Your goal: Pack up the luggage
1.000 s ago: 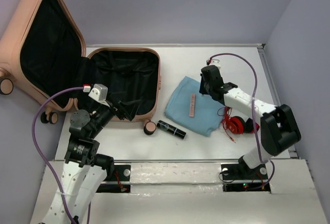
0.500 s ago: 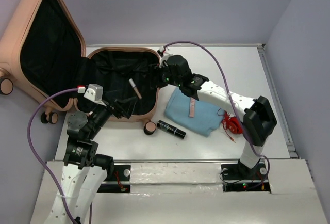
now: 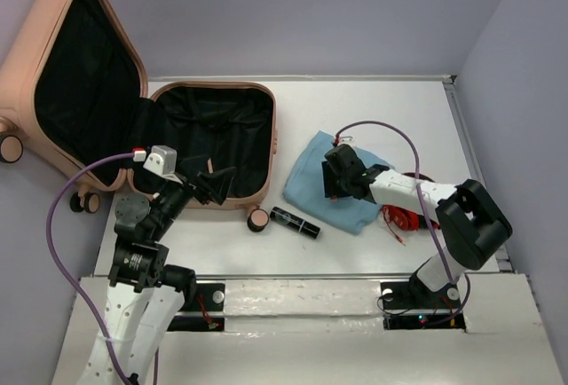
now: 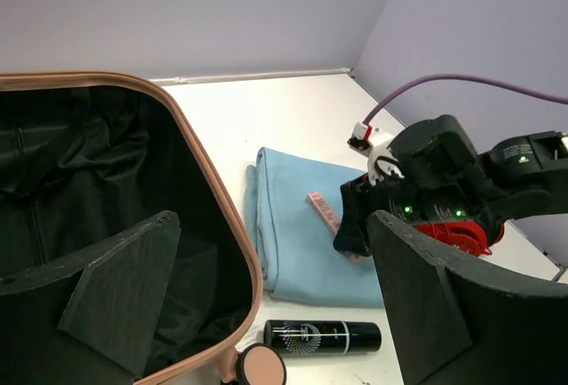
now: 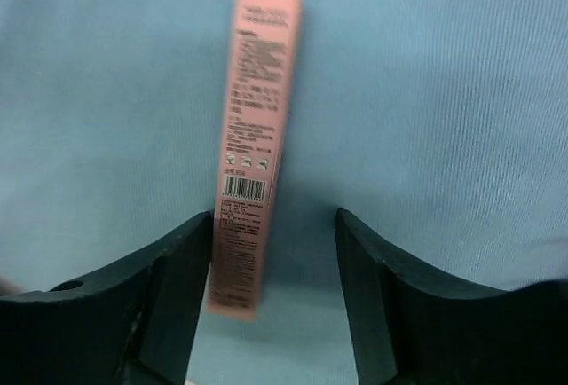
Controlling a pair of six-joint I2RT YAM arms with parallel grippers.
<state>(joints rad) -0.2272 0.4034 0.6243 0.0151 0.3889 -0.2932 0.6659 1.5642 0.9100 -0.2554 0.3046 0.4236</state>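
The luggage point(image 3: 25, 58) is a peach-pink hard-shell suitcase lying open at the left, its lid leaning back and its black lining showing; its rim also shows in the left wrist view point(image 4: 216, 188). My right gripper point(image 3: 330, 183) is open, low over a folded blue cloth point(image 3: 357, 206). A slim pink box point(image 5: 253, 145) lies on the cloth between its fingertips, close to the left finger point(image 5: 177, 270). The box also shows in the left wrist view point(image 4: 323, 211). My left gripper point(image 3: 217, 183) is open and empty over the suitcase's near right edge.
A black bottle point(image 3: 295, 223) lies on the table beside a suitcase caster wheel point(image 3: 257, 219). Red headphones point(image 3: 404, 216) lie right of the cloth, partly under my right arm. Walls close in the table at the back and right.
My right arm swung from the suitcase's right edge back to the blue cloth. A thin pink stick seen in the suitcase half a second ago now only partly shows. My left gripper barely moved.
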